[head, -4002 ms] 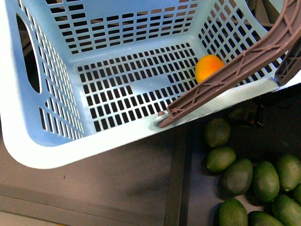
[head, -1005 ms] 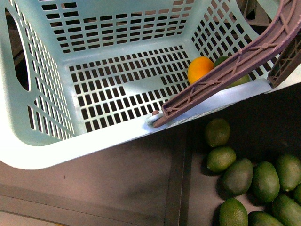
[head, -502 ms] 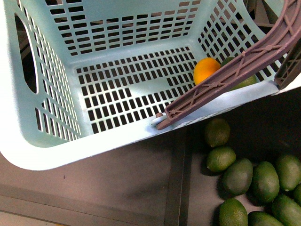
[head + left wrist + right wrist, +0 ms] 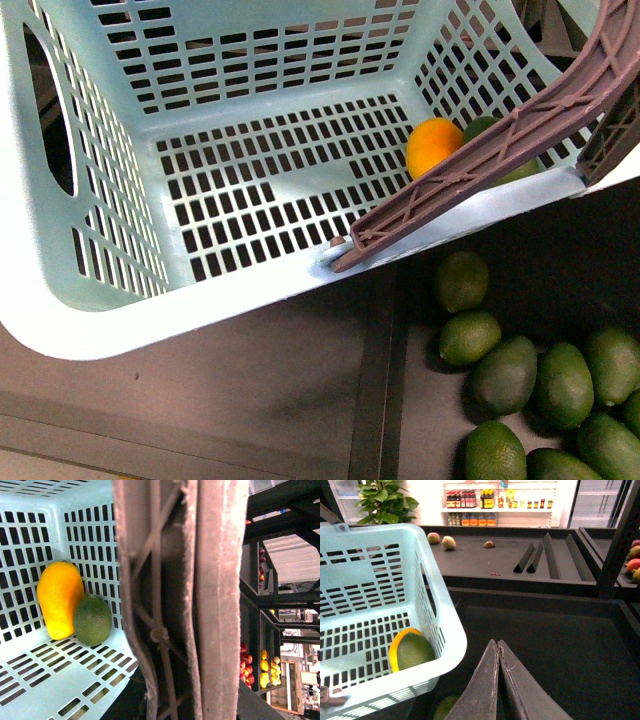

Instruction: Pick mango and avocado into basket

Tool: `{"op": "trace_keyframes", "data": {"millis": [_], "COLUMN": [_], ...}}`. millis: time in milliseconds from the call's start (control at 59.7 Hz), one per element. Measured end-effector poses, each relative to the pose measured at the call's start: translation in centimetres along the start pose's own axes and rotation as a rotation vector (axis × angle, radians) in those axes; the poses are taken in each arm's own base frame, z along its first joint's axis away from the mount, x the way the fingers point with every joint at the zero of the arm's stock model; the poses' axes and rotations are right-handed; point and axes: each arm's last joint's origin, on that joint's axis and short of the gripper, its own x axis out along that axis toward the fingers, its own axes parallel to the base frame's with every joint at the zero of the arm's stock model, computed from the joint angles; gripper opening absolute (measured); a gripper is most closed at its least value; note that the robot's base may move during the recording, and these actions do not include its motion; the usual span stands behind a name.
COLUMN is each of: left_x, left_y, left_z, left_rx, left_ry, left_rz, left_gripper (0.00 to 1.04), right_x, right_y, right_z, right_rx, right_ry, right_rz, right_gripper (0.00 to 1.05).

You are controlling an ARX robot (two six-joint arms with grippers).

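Basket [image 4: 120,320], light teal, slotted walls and floor, brown handle [image 4: 480,160] crossing its near corner. Contents: mango [image 4: 432,146] and avocado [image 4: 92,620], touching, in the floor corner under the handle. Right gripper [image 4: 498,652]: fingers pressed together, empty, outside the basket. Left gripper: not visible. Loose avocados [image 4: 540,385] lie on the dark shelf beside the basket.

Front view steeply down, wrist views close — all share basket [image 4: 250,290]
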Motion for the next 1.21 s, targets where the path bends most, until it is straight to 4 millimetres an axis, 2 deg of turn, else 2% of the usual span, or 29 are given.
{"op": "trace_keyframes", "data": {"millis": [301,1038,1205], "left_x": [0.0,0.0,0.0], "left_y": [0.0,0.0,0.0], "left_z": [0.0,0.0,0.0], "left_rx": [0.0,-0.001,-0.001], "left_ry": [0.0,0.001,-0.001], "left_rz": [0.0,0.0,0.0], "left_gripper": [0.16,0.16,0.16], "right_x": [-1.5,-3.3,-4.4], "right_y": [0.0,0.0,0.0], "right_z": [-1.1,-1.0,-1.3], "right_rx": [0.0,0.0,0.0], "right_ry": [-0.017,-0.028,-0.021], "right_rz": [0.0,0.003,0.002], "right_gripper": [0.02,0.02,0.02]}}
